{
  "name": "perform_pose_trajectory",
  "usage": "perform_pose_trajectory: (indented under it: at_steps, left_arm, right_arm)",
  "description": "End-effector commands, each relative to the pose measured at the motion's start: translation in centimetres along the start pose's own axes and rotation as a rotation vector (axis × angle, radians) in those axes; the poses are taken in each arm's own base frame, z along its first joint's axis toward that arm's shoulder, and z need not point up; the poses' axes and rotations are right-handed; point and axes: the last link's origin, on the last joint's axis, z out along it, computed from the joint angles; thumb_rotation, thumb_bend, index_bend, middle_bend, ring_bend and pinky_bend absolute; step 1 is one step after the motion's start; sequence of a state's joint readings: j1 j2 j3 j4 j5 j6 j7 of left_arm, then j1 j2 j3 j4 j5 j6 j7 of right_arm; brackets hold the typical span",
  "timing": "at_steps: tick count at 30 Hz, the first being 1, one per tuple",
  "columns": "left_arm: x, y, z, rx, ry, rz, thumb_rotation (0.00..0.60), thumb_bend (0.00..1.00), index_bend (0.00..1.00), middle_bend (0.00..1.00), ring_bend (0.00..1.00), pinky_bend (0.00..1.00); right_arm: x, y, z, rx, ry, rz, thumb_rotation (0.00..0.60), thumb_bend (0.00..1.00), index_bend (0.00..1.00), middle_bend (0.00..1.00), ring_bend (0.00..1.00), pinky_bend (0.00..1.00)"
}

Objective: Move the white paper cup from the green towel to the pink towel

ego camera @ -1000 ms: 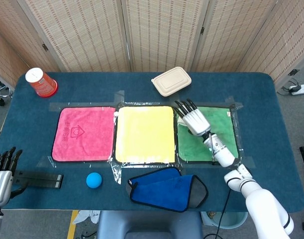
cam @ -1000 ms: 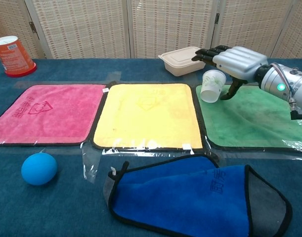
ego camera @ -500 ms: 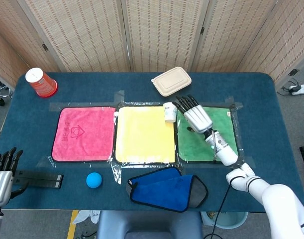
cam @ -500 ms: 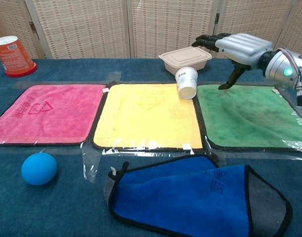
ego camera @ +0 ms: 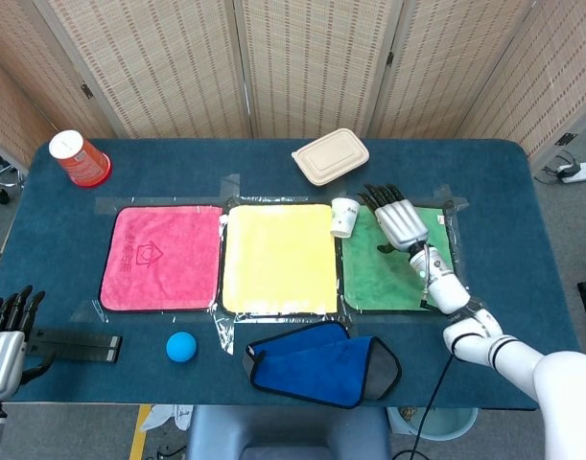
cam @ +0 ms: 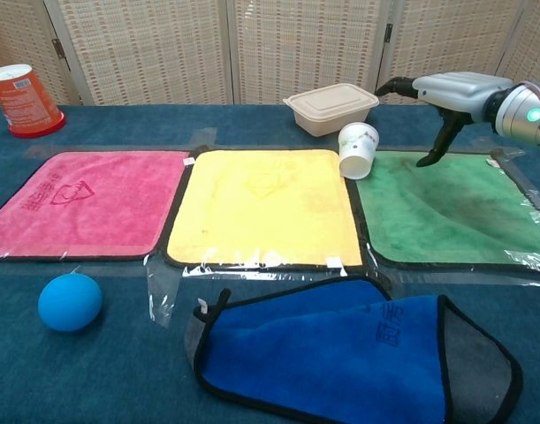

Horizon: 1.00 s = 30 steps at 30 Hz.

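Observation:
The white paper cup (ego camera: 342, 217) (cam: 357, 150) lies tipped over on the seam between the yellow towel (ego camera: 278, 259) (cam: 261, 208) and the green towel (ego camera: 393, 273) (cam: 446, 212). My right hand (ego camera: 398, 218) (cam: 451, 88) hovers over the green towel's far left part, just right of the cup. Its fingers are spread, it holds nothing and it is apart from the cup. The pink towel (ego camera: 163, 257) (cam: 75, 203) lies flat at the left with nothing on it. My left hand (ego camera: 5, 335) hovers at the table's near left corner with its fingers apart, seen only in the head view.
An orange cup (ego camera: 79, 158) (cam: 22, 99) stands at the far left. A beige lidded box (ego camera: 330, 155) (cam: 331, 108) sits behind the cup. A blue ball (ego camera: 181, 346) (cam: 70, 301) and a folded blue cloth (ego camera: 321, 364) (cam: 349, 353) lie near the front edge.
The cup left my right hand, tumbled left to the yellow towel's edge, then settled slightly back right. My right hand drew away to the right. The left hand stayed put.

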<state>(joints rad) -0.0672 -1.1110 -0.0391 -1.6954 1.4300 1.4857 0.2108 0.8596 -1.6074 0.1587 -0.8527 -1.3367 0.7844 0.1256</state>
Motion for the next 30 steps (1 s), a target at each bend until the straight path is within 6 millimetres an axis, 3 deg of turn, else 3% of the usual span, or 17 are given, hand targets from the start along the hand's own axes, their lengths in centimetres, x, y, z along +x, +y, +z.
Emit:
perform_pose_trajectory:
  at_steps: [1, 8, 19, 30]
  left_arm:
    - [0.0, 0.0, 0.0, 0.001, -0.001, 0.000, 0.600, 0.32, 0.06, 0.04, 0.07, 0.00]
    - [0.0, -0.2, -0.2, 0.005, -0.002, 0.001, 0.600, 0.32, 0.06, 0.04, 0.07, 0.00]
    - [-0.1, -0.2, -0.3, 0.008, -0.007, 0.002, 0.600, 0.32, 0.06, 0.04, 0.07, 0.00]
    - [0.0, -0.3, -0.4, 0.015, -0.011, 0.010, 0.600, 0.32, 0.06, 0.04, 0.07, 0.00]
  right_arm:
    - [-0.2, 0.3, 0.5, -0.028, -0.028, 0.021, 0.600, 0.24, 0.00, 0.00, 0.00, 0.00]
    - [0.2, 0.2, 1.2, -0.054, -0.058, 0.115, 0.600, 0.34, 0.00, 0.00, 0.00, 0.00]
    - [-0.6, 1.4, 1.9, -0.126, -0.123, 0.156, 0.600, 0.34, 0.00, 0.00, 0.00, 0.00]
    - [-2.0, -0.5, 3.2, -0.105, -0.219, 0.184, 0.600, 0.34, 0.00, 0.00, 0.01, 0.00]
